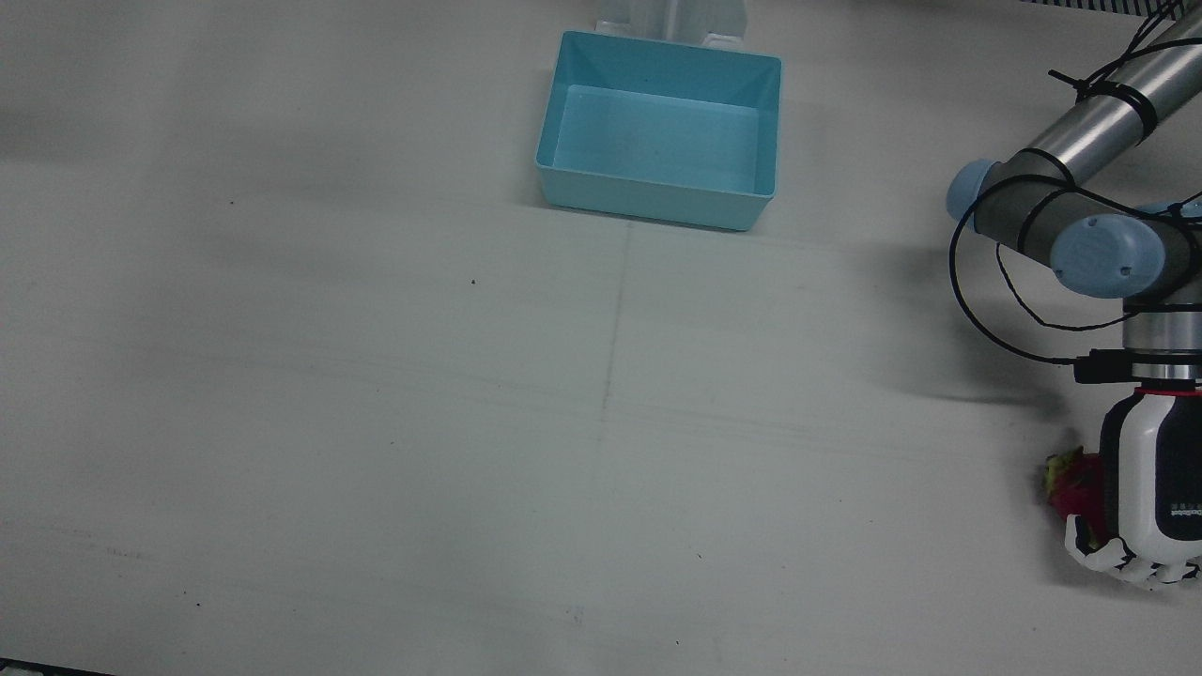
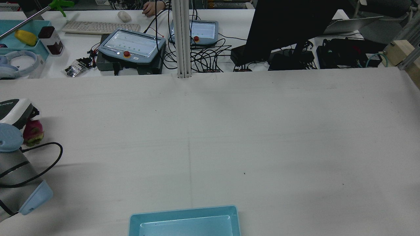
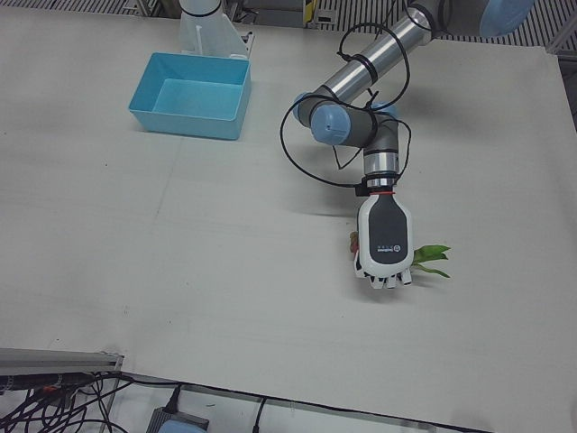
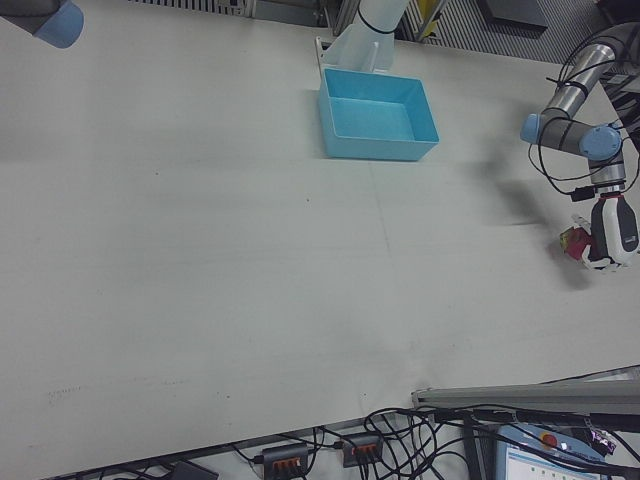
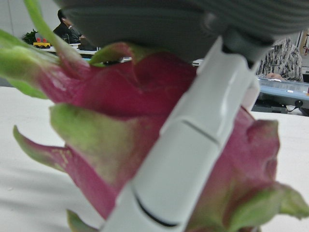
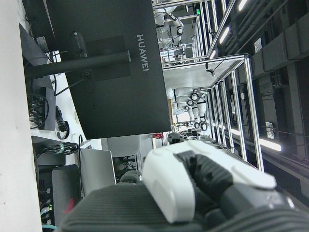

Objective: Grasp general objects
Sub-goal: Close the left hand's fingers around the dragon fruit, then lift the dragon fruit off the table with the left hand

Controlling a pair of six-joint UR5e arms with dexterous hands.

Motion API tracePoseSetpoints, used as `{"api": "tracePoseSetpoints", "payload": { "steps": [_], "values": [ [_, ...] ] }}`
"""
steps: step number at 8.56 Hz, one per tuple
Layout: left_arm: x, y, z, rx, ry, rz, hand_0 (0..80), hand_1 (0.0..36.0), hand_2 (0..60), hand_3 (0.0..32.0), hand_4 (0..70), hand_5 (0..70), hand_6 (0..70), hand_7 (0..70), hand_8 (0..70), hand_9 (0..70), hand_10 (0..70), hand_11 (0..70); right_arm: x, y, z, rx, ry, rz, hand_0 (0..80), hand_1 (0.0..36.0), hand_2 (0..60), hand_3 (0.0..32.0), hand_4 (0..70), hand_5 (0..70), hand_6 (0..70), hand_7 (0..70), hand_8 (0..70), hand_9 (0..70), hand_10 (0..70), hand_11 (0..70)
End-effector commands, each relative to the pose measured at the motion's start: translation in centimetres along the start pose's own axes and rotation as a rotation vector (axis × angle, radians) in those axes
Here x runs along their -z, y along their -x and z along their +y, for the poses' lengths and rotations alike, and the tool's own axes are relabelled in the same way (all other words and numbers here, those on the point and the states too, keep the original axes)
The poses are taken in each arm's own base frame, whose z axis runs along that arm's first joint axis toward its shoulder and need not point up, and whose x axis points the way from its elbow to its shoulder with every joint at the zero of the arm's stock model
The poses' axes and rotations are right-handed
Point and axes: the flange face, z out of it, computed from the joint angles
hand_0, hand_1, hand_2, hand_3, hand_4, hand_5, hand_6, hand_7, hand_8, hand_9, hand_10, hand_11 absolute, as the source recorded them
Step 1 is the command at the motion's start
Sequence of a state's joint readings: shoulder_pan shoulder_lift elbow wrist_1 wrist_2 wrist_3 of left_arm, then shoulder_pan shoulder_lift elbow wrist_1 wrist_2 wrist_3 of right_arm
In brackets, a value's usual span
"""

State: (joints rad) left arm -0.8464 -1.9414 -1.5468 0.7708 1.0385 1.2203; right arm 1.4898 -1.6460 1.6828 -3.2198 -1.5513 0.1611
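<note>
A pink dragon fruit with green scales lies on the table on the robot's left side. My left hand reaches down over it with fingers curled around it. In the left hand view the fruit fills the picture and a white finger lies across it. The left-front view shows the hand covering the fruit, with green leaves sticking out beside it. The rear view shows the fruit under the hand. My right hand shows only in its own view, raised off the table.
A light blue bin stands near the robot's pedestal at the table's middle, seen also in the rear view. Beyond the table's far edge stand a monitor, control pendants and cables.
</note>
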Motion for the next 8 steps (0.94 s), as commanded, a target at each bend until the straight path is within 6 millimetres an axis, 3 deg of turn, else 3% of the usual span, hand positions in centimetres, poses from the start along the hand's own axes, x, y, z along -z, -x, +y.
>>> {"api": "tracePoseSetpoints", "payload": {
  "steps": [1,2,3,4,5,7,8],
  "values": [
    [-0.5,-4.9,-4.1,0.104,0.138,0.085,80.0,36.0,50.2,0.0,70.0,70.0,70.0,70.0,70.0,70.0,70.0,70.0,0.0,0.0,0.0,0.0,0.0,0.001,0.0,0.0,0.0,0.0,0.0,0.0,0.0,0.0,0.0,0.0,0.0,0.0],
    [-2.4,-7.4,-6.1,0.148,0.346,0.182,80.0,36.0,60.0,0.0,70.0,70.0,70.0,70.0,70.0,70.0,70.0,70.0,0.0,0.0,0.0,0.0,0.0,0.001,0.0,0.0,0.0,0.0,0.0,0.0,0.0,0.0,0.0,0.0,0.0,0.0],
    [-4.2,-8.7,-6.8,0.169,0.548,0.247,80.0,36.0,60.0,0.0,70.0,70.0,70.0,70.0,70.0,70.0,70.0,70.0,0.0,0.0,0.0,0.0,-0.001,0.0,0.0,0.0,0.0,0.0,0.0,0.0,0.0,0.0,0.0,0.0,0.0,0.0],
    [-4.8,-10.2,-5.0,0.216,0.725,0.25,80.0,36.0,60.0,0.0,70.0,70.0,70.0,70.0,70.0,70.0,70.0,70.0,0.0,0.0,0.0,0.0,0.0,0.0,0.0,0.0,0.0,0.0,0.0,0.0,0.0,0.0,0.0,0.0,0.0,0.0],
    [-2.7,-12.5,-4.1,0.217,0.848,0.272,80.0,36.0,60.0,0.0,70.0,70.0,70.0,70.0,70.0,70.0,70.0,70.0,0.0,0.1,0.0,0.0,0.0,-0.002,0.0,0.0,0.0,0.0,0.0,0.0,0.0,0.0,0.0,0.0,0.0,0.0],
    [4.8,-18.3,-3.1,0.192,0.95,0.316,80.0,36.0,60.0,0.0,70.0,70.0,70.0,70.0,70.0,70.0,70.0,70.0,0.0,0.0,0.0,0.0,0.0,0.0,0.0,0.0,0.0,0.0,0.0,0.0,0.0,0.0,0.0,0.0,0.0,0.0],
    [9.3,-19.8,1.2,0.17,1.083,0.293,80.0,36.0,60.0,0.0,70.0,70.0,70.0,70.0,70.0,70.0,70.0,70.0,0.0,0.0,0.0,0.0,0.0,0.001,0.0,0.0,0.0,0.0,0.0,0.0,0.0,0.0,0.0,0.0,0.0,0.0]
  ]
}}
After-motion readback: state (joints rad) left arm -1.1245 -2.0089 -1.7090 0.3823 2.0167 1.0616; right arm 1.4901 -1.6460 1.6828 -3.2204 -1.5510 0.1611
